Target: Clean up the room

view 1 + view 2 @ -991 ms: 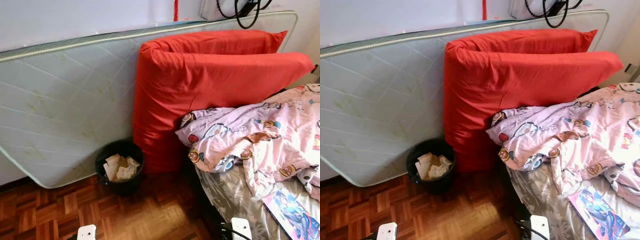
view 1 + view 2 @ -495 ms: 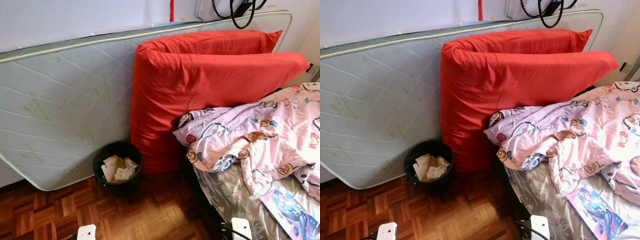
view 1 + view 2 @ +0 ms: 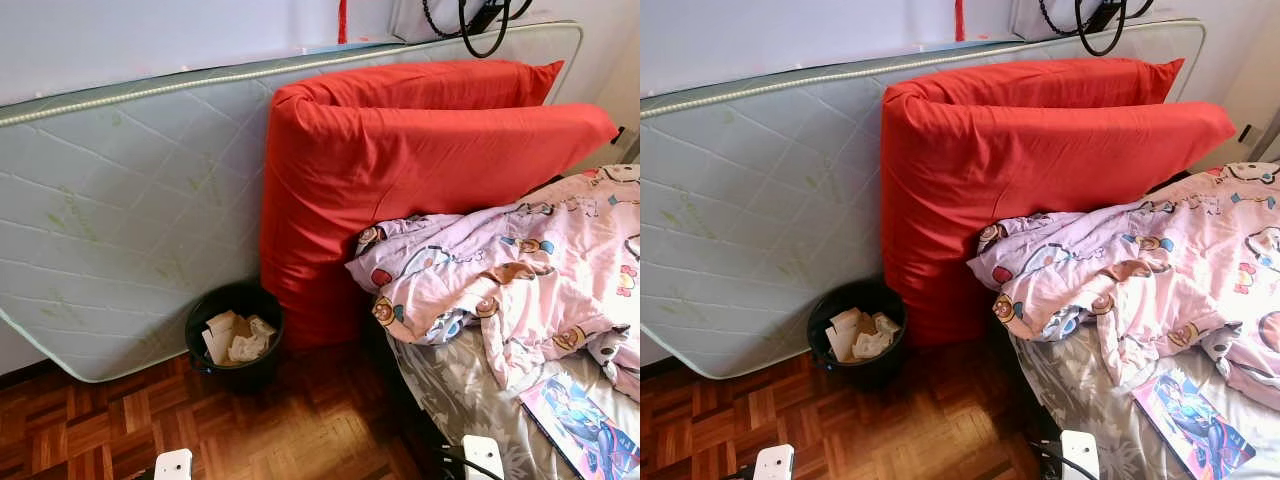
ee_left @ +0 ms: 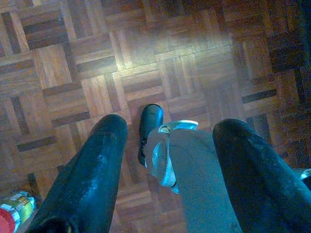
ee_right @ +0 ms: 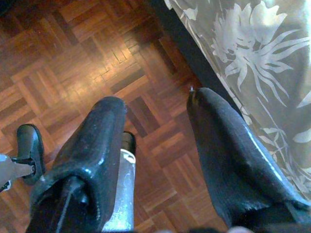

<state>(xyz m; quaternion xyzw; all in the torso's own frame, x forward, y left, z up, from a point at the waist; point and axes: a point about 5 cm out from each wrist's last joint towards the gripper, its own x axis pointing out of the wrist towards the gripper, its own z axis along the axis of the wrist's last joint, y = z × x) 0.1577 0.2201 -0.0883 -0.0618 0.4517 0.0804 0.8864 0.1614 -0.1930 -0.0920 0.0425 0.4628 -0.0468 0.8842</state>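
A black waste bin (image 3: 236, 335) holding crumpled paper stands on the parquet floor, between a leaning pale mattress (image 3: 120, 210) and a big red cushion (image 3: 400, 170). A rumpled pink cartoon blanket (image 3: 510, 280) lies on the bed at right, with a colourful magazine (image 3: 585, 430) on the grey floral sheet (image 3: 450, 390). My left gripper (image 4: 170, 128) hangs open over the floor, above my own leg and black foot (image 4: 150, 124). My right gripper (image 5: 155, 102) hangs open beside the bed's edge, nothing between its fingers.
Black cables (image 3: 480, 20) hang at the wall above the mattress. The bed's dark frame (image 5: 194, 58) runs along the floor close to my right side. A small colourful can-like object (image 4: 14, 213) lies on the parquet near my left arm. Open floor (image 3: 120, 420) lies before the bin.
The whole picture has shifted slightly, so the camera moved a little. Nothing in the room has moved.
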